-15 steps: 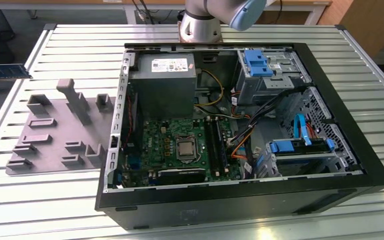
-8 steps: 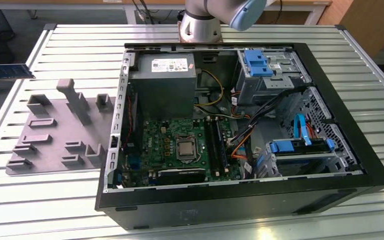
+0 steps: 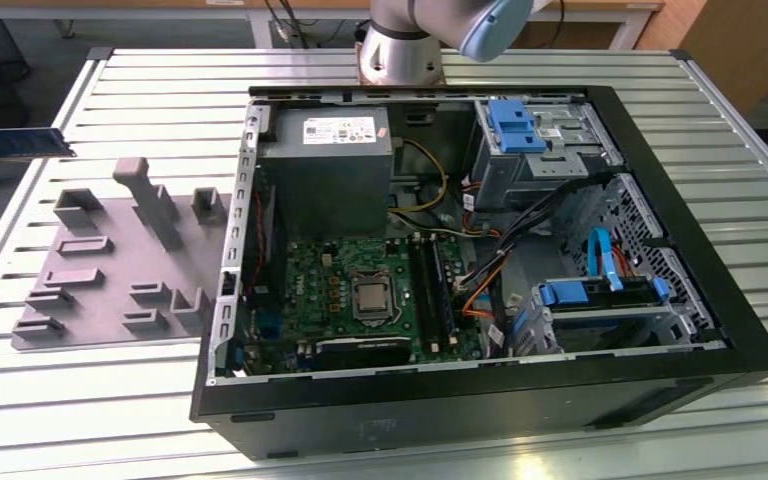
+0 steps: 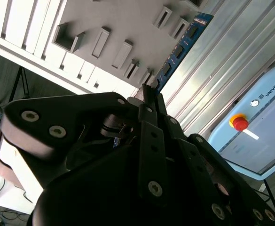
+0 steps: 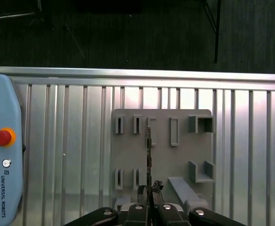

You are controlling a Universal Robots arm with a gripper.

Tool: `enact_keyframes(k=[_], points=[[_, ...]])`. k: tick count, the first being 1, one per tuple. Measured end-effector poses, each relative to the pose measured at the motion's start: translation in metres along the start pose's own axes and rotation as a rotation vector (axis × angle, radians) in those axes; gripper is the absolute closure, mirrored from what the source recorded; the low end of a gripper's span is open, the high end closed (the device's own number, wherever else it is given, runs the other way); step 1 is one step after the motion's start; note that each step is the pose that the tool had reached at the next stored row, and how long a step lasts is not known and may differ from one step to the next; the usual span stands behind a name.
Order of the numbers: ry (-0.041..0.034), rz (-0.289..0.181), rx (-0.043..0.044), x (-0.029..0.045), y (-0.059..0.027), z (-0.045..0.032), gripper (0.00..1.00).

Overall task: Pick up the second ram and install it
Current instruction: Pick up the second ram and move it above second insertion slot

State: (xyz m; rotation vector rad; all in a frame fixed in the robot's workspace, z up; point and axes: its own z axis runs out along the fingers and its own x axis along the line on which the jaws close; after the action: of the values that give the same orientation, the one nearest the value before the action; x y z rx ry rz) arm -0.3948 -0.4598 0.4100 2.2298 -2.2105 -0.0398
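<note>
My gripper [image 5: 149,189] is shut on the second ram [image 5: 148,146], a thin stick seen edge-on that reaches out over the grey fixture plate [image 5: 163,162]. In the second wrist view the black fingers [image 4: 149,101] pinch one end of the blue-green ram [image 4: 182,44], whose dark chips show, with the fixture plate [image 4: 123,19] behind it. In the exterior view the blue-green stick [image 3: 13,143] hangs level at the view's left edge, above the table and left of the fixture plate [image 3: 104,270].
An open computer case [image 3: 491,395] lies on the slatted metal table, right of the fixture plate, with its long black memory slots [image 3: 432,280] beside the processor and a grey power supply [image 3: 324,165] behind. A teach pendant [image 5: 1,150] with a red stop button lies on the table.
</note>
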Motion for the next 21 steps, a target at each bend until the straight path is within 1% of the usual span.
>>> enact_keyframes(k=[21], points=[[0.0000, 0.000, 0.0000, 0.0001, -0.0113, -0.0002, 0.86]])
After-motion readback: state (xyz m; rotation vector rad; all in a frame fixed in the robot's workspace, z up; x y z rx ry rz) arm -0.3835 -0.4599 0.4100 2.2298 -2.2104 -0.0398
